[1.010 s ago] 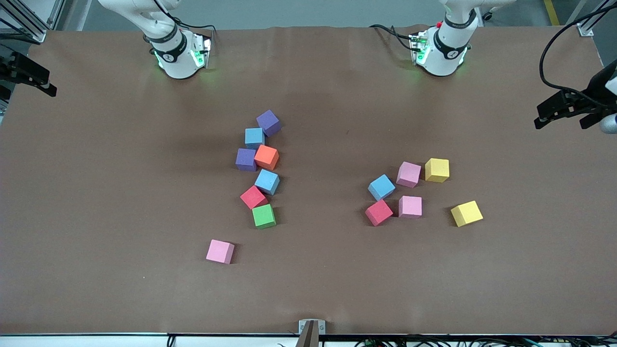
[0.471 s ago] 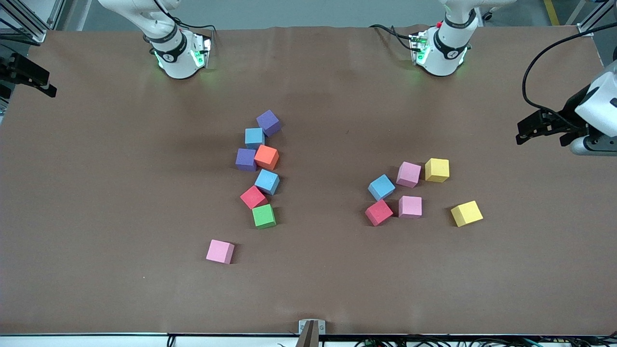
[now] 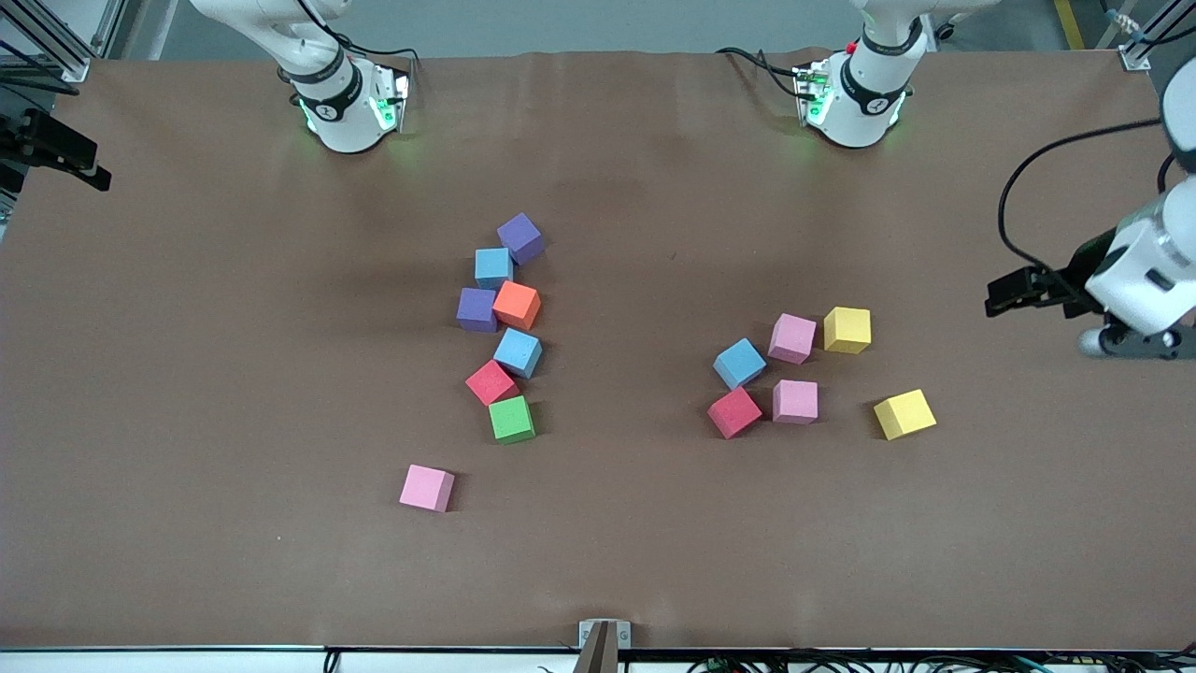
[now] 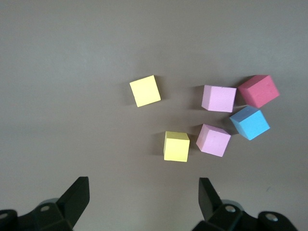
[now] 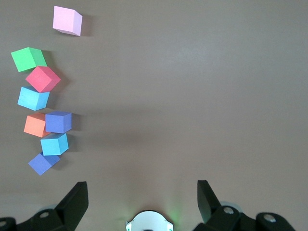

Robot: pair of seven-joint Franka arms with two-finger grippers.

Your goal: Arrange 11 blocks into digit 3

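Nothing is placed yet: my left pincer [image 3: 1004, 301], jaws wide and empty, hangs near the tabletop's left-arm edge, my right pincer [image 5: 142, 199] waits equally wide, and next I must descend on a yellow block [image 3: 847, 329] among the scattered blocks.

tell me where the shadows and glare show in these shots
Front view: even light, green glow at both arm bases, a short soft shadow beside each cube such as the green block. Left wrist view: sharp cubes, faint shadows beside the yellow block. Right wrist view: green glint at the frame's bottom edge.
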